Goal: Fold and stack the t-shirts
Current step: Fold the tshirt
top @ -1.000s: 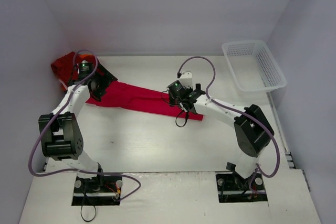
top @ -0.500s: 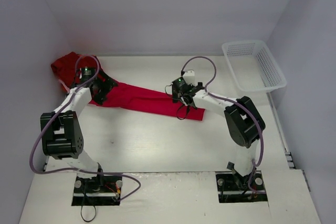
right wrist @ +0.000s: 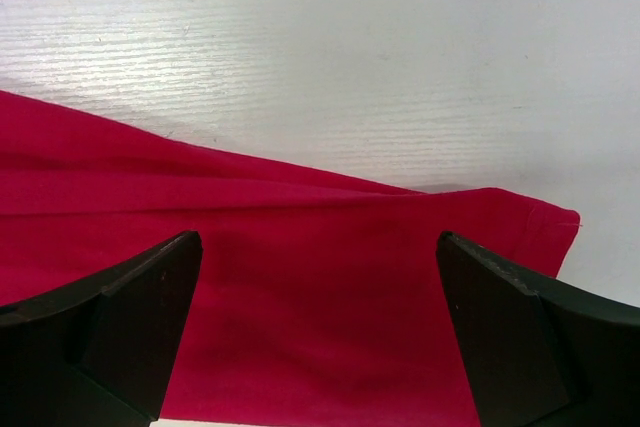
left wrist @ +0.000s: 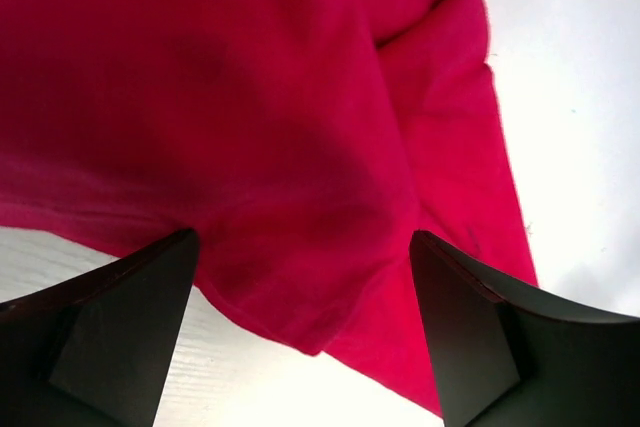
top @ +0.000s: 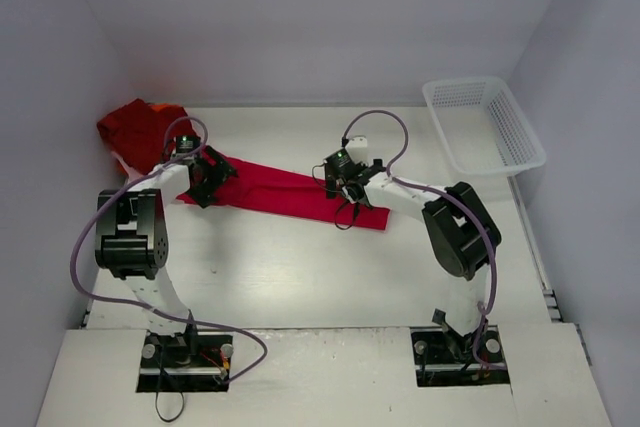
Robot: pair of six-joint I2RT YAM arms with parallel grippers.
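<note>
- The table [top: 300,267] shows no folded stack, so I judge the task barely begun.
- The stretched t-shirt [top: 275,190] lies as a narrow band across mid-frame, partly folded at most.
- The basket [top: 480,82] sits upper right.
- The red heap [top: 135,130], upper left, is unfolded.
- The left gripper [left wrist: 302,237] and right gripper [right wrist: 318,237] are spread wide over the band's ends, clamping nothing.

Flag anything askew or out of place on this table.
The shirt lies as a long strip slanting across the table, rumpled at its left end, not squared up. A darker red heap is bunched in the far left corner, unfolded. Nothing looks spilled or damaged.
</note>
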